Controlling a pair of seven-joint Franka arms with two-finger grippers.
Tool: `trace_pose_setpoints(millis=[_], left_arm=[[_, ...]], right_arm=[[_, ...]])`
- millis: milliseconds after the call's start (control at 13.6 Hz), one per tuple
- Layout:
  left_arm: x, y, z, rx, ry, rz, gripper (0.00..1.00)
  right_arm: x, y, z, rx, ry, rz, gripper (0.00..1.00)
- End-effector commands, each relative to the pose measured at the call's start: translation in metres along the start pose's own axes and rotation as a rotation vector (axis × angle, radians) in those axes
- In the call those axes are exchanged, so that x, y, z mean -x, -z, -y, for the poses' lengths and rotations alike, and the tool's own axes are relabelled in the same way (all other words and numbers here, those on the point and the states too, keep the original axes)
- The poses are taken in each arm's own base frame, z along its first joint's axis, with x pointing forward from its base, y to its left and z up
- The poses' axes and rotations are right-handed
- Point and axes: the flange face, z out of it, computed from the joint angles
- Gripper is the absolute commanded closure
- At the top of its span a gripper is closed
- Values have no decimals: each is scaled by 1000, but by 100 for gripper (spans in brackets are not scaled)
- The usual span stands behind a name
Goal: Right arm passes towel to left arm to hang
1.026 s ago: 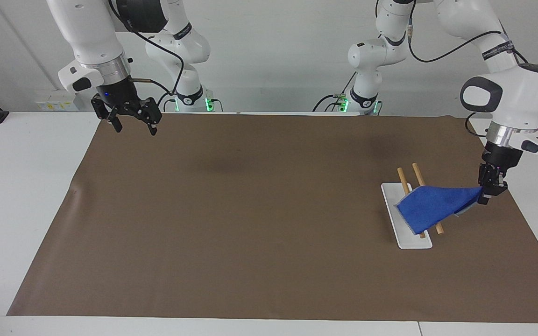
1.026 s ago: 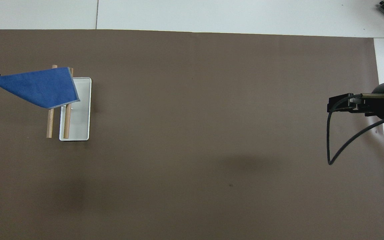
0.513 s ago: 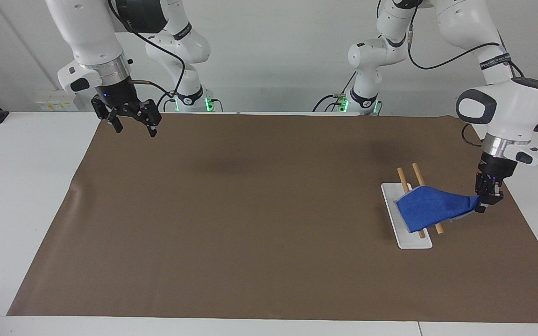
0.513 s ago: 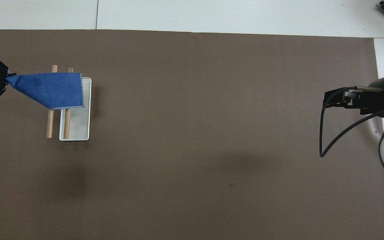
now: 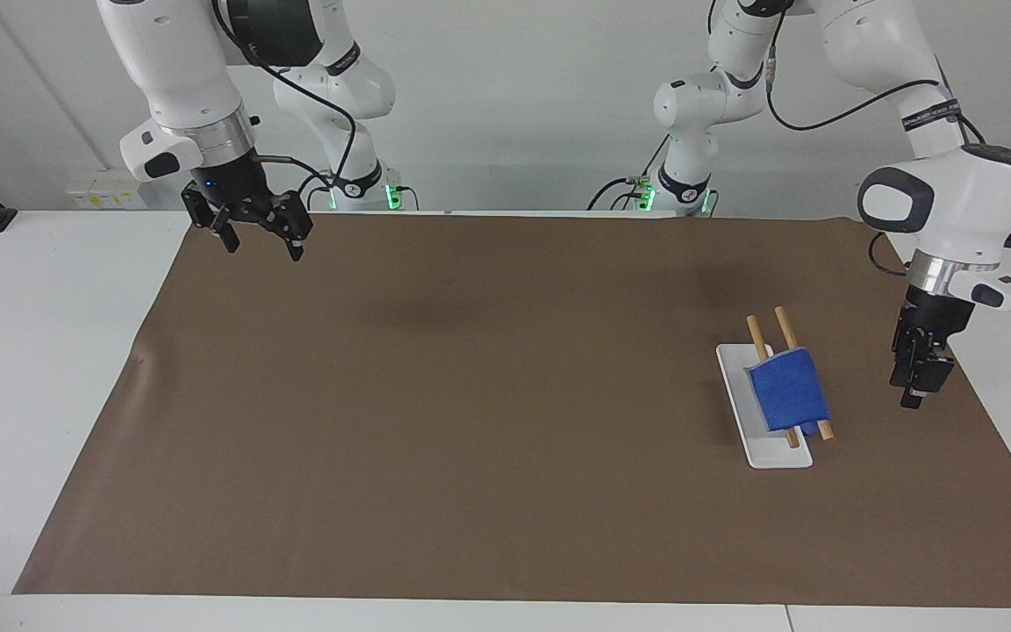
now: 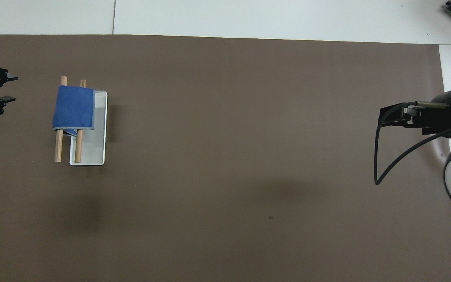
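Observation:
The blue towel (image 5: 786,390) lies draped over the two wooden rods (image 5: 756,332) of the white rack (image 5: 766,454), its ends hanging down on both sides. In the overhead view the towel (image 6: 73,108) covers the rods' half farther from the robots. My left gripper (image 5: 914,395) hangs low over the mat beside the rack, toward the left arm's end, apart from the towel. Seen from overhead, the left gripper (image 6: 11,88) is open and empty. My right gripper (image 5: 262,248) waits open and empty over the mat's edge at the right arm's end.
A brown mat (image 5: 470,395) covers most of the white table (image 5: 49,351). The right arm's black cable (image 6: 382,172) loops out over the mat's edge.
The left gripper has opened and let go of the towel's corner. The towel has dropped to hang over both rods. The gripper is still beside the rack.

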Motion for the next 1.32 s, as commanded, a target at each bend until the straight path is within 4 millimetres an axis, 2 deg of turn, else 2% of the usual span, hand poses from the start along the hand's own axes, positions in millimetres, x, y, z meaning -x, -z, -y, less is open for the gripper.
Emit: trace_pose_setpoints(millis=[0,73,220,440,659,879,1099,1246], left_arm=[[0,3,-8,7,1,-1,40],[2,6,-14,-5,-7,14,40],[18,11,-39,-53,-58,74,40],[33,39,-72,-125,-170,98,40],[67,82,-106,-207,-305,105,41],[86,123,-115,-267,-458,161,41],[90,158,-108,-317,-722,256,41],[92,173,-101,-341,-874,315,42]], right_arm=[[1,0,-5,11,-15,13,0],[1,0,-6,11,-18,13,0],[1,0,-7,11,-19,13,0],[1,0,-7,11,-19,13,0],[1,0,-7,11,-19,13,0],[1,0,-7,11,-19,13,0],[1,0,-7,11,-19,13,0],[1,0,-7,11,-19,13,0]])
